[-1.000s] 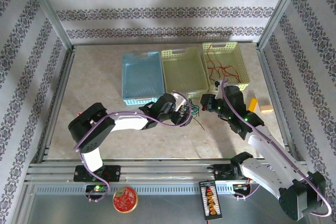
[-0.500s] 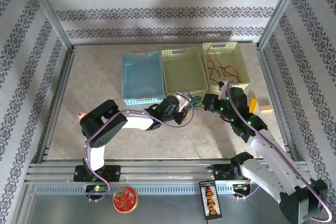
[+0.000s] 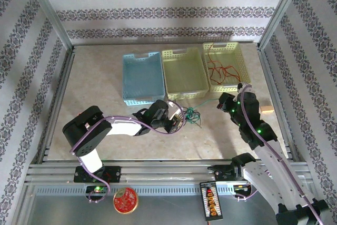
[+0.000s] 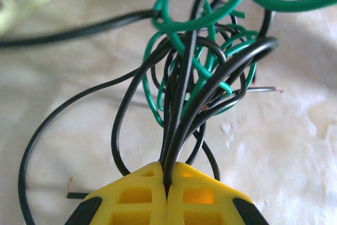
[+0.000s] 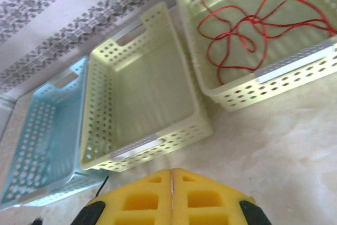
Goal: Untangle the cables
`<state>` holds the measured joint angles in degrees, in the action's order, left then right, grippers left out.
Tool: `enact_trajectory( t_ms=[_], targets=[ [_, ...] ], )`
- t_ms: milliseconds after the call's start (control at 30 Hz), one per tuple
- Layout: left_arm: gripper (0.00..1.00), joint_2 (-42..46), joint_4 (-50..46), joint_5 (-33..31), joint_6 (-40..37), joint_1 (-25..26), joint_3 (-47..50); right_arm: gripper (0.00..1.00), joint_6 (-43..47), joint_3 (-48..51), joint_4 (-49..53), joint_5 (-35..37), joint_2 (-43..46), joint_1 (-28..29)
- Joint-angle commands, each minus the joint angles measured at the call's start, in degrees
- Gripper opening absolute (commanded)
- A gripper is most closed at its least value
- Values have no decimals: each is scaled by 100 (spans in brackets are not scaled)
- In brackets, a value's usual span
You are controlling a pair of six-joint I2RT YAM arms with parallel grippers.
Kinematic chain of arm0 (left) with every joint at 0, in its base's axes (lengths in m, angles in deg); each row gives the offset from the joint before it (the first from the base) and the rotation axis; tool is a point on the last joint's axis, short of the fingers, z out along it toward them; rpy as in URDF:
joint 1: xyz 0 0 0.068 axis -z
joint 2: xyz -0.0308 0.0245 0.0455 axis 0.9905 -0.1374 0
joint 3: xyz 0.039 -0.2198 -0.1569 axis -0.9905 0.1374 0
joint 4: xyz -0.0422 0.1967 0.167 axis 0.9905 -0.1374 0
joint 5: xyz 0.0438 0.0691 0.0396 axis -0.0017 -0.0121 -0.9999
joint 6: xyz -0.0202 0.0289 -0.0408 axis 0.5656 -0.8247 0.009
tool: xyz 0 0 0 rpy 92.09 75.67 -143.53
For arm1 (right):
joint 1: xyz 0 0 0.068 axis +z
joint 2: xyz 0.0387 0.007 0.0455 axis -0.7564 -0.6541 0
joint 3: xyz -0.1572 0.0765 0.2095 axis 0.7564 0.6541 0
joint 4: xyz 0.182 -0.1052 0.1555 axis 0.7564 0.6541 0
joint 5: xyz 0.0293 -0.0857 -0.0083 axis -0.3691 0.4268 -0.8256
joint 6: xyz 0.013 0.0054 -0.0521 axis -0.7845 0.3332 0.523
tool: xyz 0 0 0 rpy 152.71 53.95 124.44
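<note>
Top external: green-and-black tangle lies on the counter, just in front of the middle basket. Left fingers sit at the tangle's near-left edge, touching it. Right fingers are off to the tangle's right, joined to it by a green strand. Red cable is loose inside the right basket. Blue basket is leftmost.

Left wrist: left fingers are pressed together on several black strands that rise from the seam into the green-and-black tangle just ahead. Stripped wire ends show at the sides.

Right wrist: right fingers are pressed together, with nothing seen between them. Red cable curls in the right basket, well ahead of the tips. Middle basket and blue basket lie ahead-left.
</note>
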<state>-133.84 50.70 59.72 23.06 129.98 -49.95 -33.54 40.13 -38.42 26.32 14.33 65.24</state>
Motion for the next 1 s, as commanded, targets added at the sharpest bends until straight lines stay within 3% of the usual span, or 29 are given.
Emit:
enact_trajectory(
  t_ms=[0, 333, 567, 667, 800, 967],
  targets=[
    [0, 245, -742, 337, -185, -86, 441, 0, 79, -64, -41, 716, 174, -179],
    [0, 736, -410, 151, -253, -85, 1004, 0, 384, -332, 330, 1654, 249, -523],
    [0, 842, 149, 118, -137, -86, 1178, 0, 324, -193, 227, 774, 102, -650],
    [0, 1115, 309, -401, -104, -139, 1301, 0, 282, -108, 387, 860, 106, -651],
    [0, 1644, 886, -889, 467, -662, 1834, 0, 98, -87, 946, 1690, 191, -740],
    [0, 2220, 625, -1489, 705, -912, 2121, 0, -319, 77, 1300, 1953, 193, -1017]
  ],
)
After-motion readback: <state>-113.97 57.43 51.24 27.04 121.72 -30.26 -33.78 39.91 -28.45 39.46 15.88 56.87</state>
